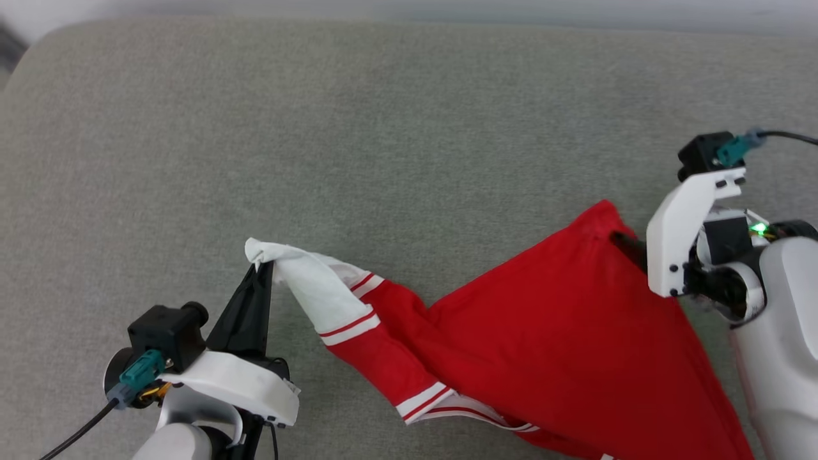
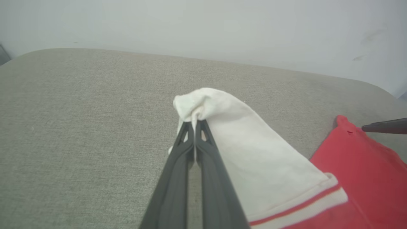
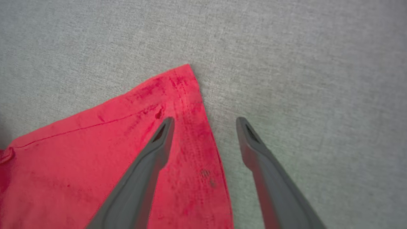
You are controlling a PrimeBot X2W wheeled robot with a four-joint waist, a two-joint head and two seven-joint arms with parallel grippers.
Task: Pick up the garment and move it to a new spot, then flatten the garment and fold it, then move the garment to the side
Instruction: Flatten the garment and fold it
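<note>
From my console I count one garment (image 1: pixel 562 332) with one white sleeve (image 1: pixel 313 287) in sight, one grey upholstered surface (image 1: pixel 383 128), and two grippers (the left gripper (image 1: pixel 262 266) and the right gripper (image 3: pixel 205 121), each with two long dark fingers (image 3: pixel 149 165), so four fingers in all).

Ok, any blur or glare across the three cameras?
Head view: soft even light, no glare, green indicator light glowing. Left wrist view: sharp; grey fabric cushion edge curves, likely the wide lens. Right wrist view: red thin-fabric jersey looks oversaturated and blotchy; open right gripper slightly soft.
</note>
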